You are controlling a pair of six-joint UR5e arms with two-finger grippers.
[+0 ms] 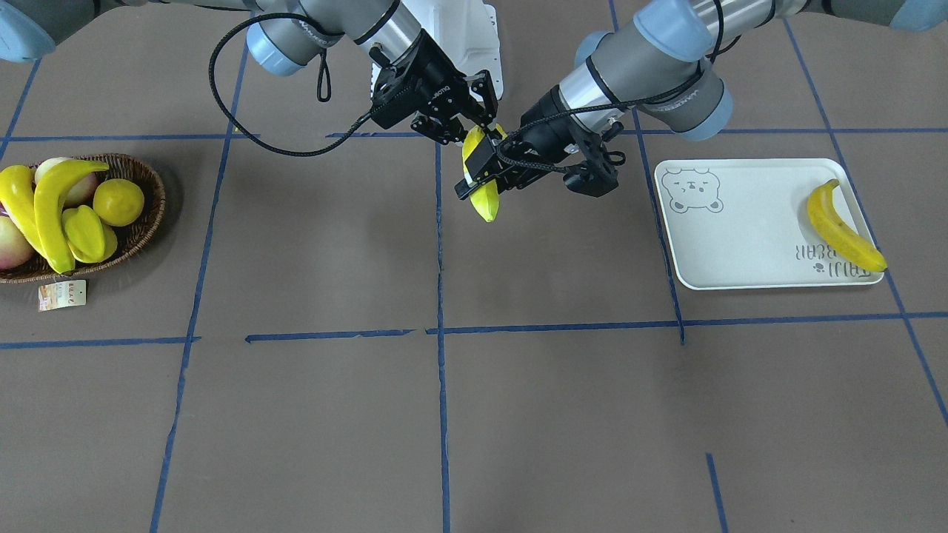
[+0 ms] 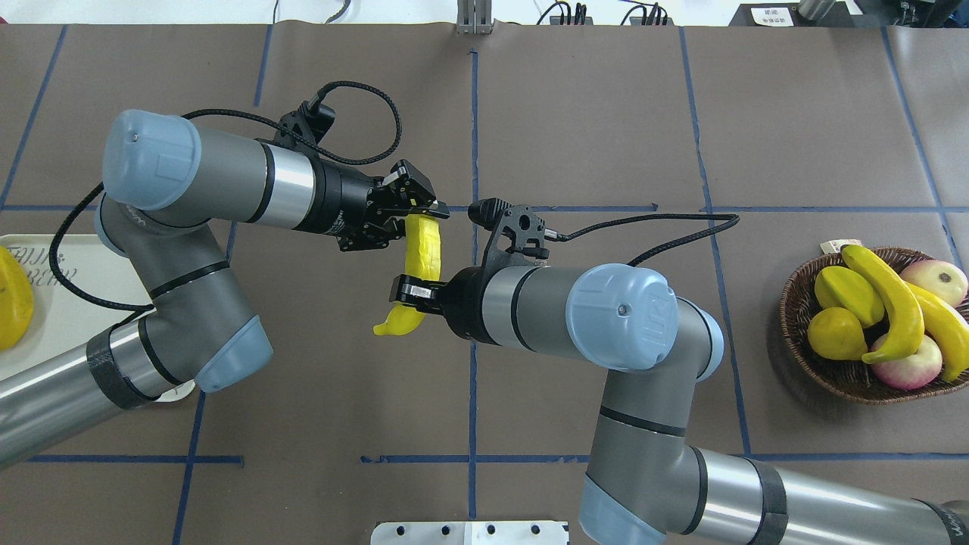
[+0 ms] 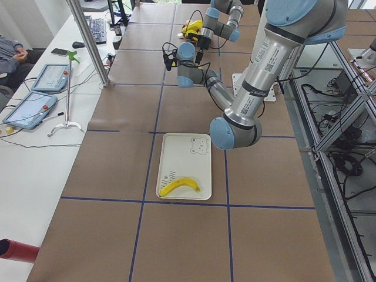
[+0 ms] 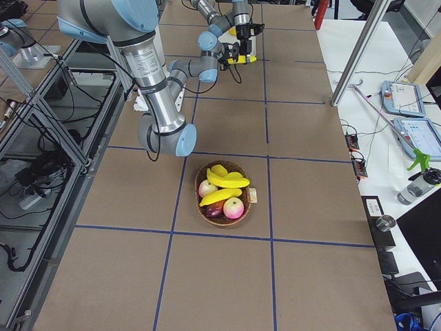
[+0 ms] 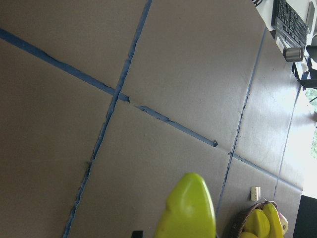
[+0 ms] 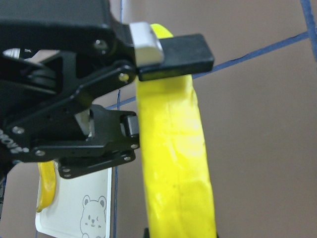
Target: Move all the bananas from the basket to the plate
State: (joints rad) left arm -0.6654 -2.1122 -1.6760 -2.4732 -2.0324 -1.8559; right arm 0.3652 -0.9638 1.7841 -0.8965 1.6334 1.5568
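A yellow-green banana hangs above the table's middle between both grippers. My left gripper is closing on its far part. My right gripper is shut on the end nearer the robot. The right wrist view shows the banana passing between the left gripper's fingers. The wicker basket holds two more bananas. One orange-yellow banana lies on the white plate.
A starfruit, a lemon and pink round fruit share the basket, with a paper tag beside it. Blue tape lines cross the brown table. A seated person and tablets are at a side desk.
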